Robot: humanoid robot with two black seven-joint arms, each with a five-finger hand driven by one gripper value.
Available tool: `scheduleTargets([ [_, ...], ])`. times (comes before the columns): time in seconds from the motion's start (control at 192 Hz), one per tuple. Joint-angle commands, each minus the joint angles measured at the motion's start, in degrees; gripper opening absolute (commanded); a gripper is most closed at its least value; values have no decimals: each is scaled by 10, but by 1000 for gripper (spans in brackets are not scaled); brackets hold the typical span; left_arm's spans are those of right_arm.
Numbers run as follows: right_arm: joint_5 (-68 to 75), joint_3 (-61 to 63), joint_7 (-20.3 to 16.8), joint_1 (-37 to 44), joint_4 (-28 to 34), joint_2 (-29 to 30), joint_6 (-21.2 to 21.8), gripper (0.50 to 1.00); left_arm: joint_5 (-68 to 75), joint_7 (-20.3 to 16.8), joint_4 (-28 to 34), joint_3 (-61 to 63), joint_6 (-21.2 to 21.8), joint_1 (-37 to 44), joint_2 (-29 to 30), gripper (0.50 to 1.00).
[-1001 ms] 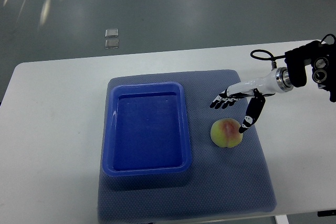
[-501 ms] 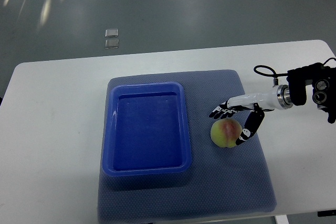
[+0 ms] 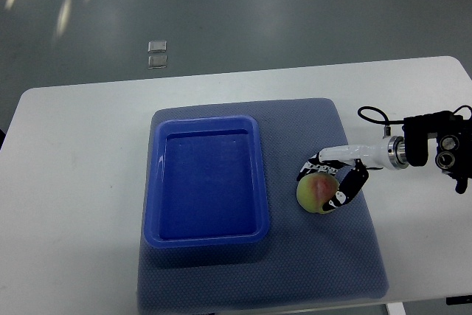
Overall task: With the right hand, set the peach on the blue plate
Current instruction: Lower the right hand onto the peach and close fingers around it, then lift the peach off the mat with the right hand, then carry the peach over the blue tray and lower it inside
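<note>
The peach [image 3: 318,192] lies on the grey mat [image 3: 346,256], just right of the blue plate [image 3: 208,180] and not touching its rim. The plate is really a shallow rectangular tray, and it holds nothing, so the task's goal is not yet met.

The right robot hand [image 3: 335,178] reaches in from the right edge and sits over the peach's upper right side. Its fingers are curled around the fruit: several wrap the top edge, while the thumb [image 3: 343,191] presses the right flank. This looks like a cupping hold, closing on the peach from above and the side, likely because a round fruit would roll away from a flat pinch. Whether the grip is already firm cannot be told; the peach rests on the mat.

The mat probably serves to stop the fruit rolling and to cushion contact. The plate lies to the left, so the carry calls for a lift high enough to clear the near rim, then a short move left. The risk seems to be the peach slipping out of a partial wrap during the lift.

The left arm is not visible. The white table [image 3: 74,182] carries the mat.
</note>
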Motion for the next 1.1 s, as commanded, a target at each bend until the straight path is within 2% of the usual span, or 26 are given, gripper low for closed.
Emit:
scheduleTargets([
  [0.0,9,29,-1,19,1,-15,17,500,0,0,0,0,0,0,0,1000],
  [0.016,12,43,0,31,2,-22,30,500,0,0,0,0,0,0,0,1000],
  [0.068,12,43,0,31,2,-22,30,500,0,0,0,0,0,0,0,1000],
  [0.073,30,66,0,64,3,-39,69,500,0,0,0,0,0,0,0,1000],
  [0.083,35,70,0,71,4,-42,77,500,0,0,0,1,0,0,0,1000],
  [0.146,77,81,-2,116,5,-62,109,500,0,0,0,1,0,0,0,1000],
  [0.198,77,81,-2,116,5,-62,109,500,0,0,0,1,0,0,0,1000],
  [0.203,106,80,-4,162,5,-79,126,500,0,0,0,1,0,0,0,1000],
  [0.334,128,78,-6,212,5,-89,126,500,0,1,-3,1,-1,-1,0,1000],
  [0.506,128,74,-8,215,5,-73,125,500,1,1,-4,1,-1,-1,0,1000],
  [0.511,126,71,-8,214,3,-49,119,500,1,1,-4,1,-2,0,0,1000],
  [0.553,122,69,-8,214,-1,-24,110,500,1,1,-4,1,-2,-1,0,1000],
  [0.605,122,69,-8,214,-1,-24,110,500,1,1,-4,1,-2,-1,0,1000],
  [0.61,121,55,-8,214,-9,9,96,500,1,1,-4,1,-2,-1,0,1000],
  [0.673,120,29,-8,214,-45,65,68,500,0,1,-3,1,-1,-1,0,1000],
  [0.85,102,0,-8,208,-158,223,56,500,1,1,-4,1,-1,-1,0,1000],
  [0.902,102,0,-8,208,-158,223,56,500,1,1,-4,1,-1,-1,0,1000],
  [0.907,93,-6,-8,205,-193,266,54,500,0,1,-4,1,-1,0,0,1000],
  [0.918,91,-8,-8,204,-199,274,53,500,1,1,-4,1,-1,0,0,1000],
  [0.949,86,-12,-8,200,-217,295,52,500,0,1,-3,1,-1,-1,0,1000],
  [0.996,86,-12,-8,200,-217,295,52,500,0,1,-3,1,-1,-1,0,1000],
  [1.001,77,-14,-8,191,-242,325,48,500,0,1,-2,1,-1,-1,0,1000],
  [1.043,70,-15,-8,181,-260,349,38,500,0,1,-1,1,-1,0,0,1000],
  [1.095,65,-16,-8,177,-266,357,34,500,0,1,-1,1,-1,-1,0,1000],
])
